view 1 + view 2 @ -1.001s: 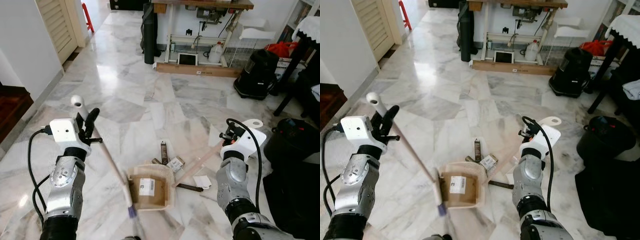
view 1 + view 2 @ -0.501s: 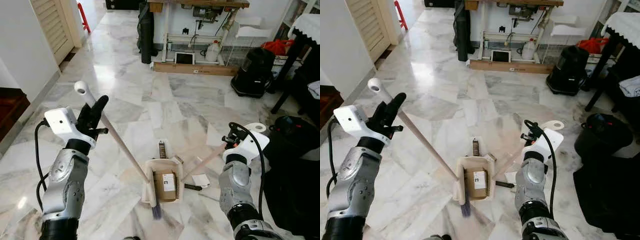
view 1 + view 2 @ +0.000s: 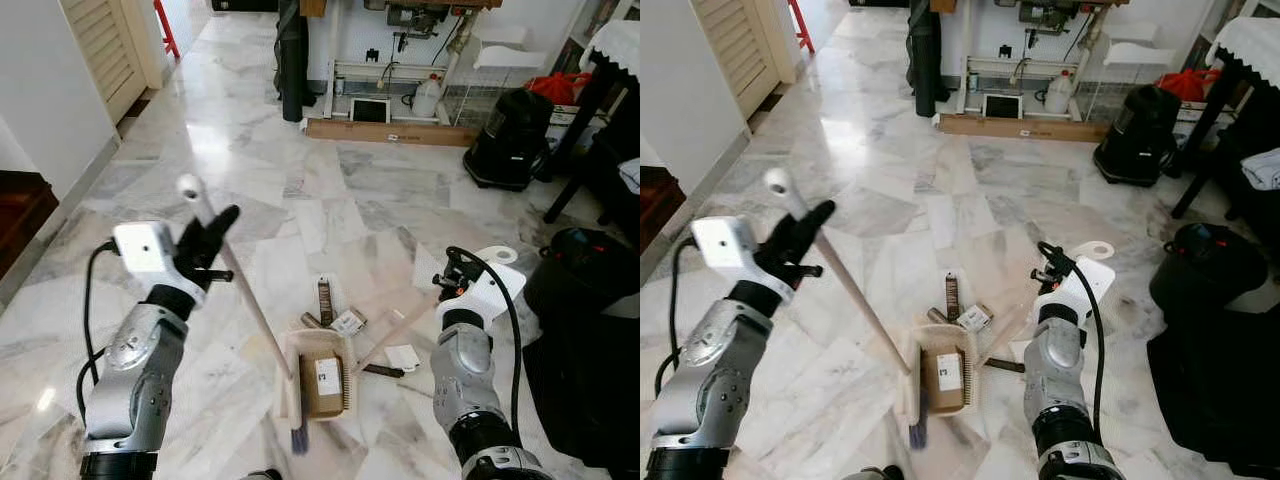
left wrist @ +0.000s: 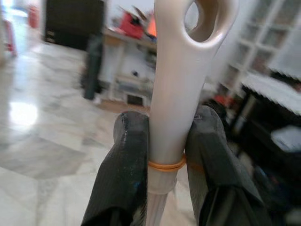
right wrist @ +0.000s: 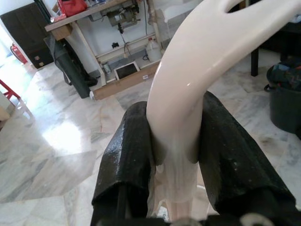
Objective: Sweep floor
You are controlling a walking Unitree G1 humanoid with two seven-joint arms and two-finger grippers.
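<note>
1. The left gripper [image 3: 205, 240] was clamped near the top of the broom handle [image 3: 250, 305]. In the left wrist view its two black fingers [image 4: 124, 165] pressed the pale handle from both sides, just under the hanging hole. The handle ran down and to the right, to the broom head [image 3: 297, 425] at the left edge of the dustpan [image 3: 322, 380].

2. The right gripper [image 3: 455, 280] was closed on the dustpan handle [image 5: 188, 94]. The dustpan lay flat on the marble floor [image 3: 330, 210] between the two arms, with a small box [image 3: 328, 375] already inside it.

3. Some litter was not yet collected: a dark stick [image 3: 326, 298] and a small packet [image 3: 349, 322] just beyond the pan, and a white paper [image 3: 403, 358] with a dark bar [image 3: 380, 371] beside it on the right.

4. The first risk, in my judgement: a stroke that is too strong could push the pan away or tip it, and the box would slide out again.

5. The second risk: the long handle gives much leverage at the top grip, so it could turn or slip between the fingers.

6. The third risk: the smooth marble may let the light paper slide past the pan edge instead of into it.
</note>
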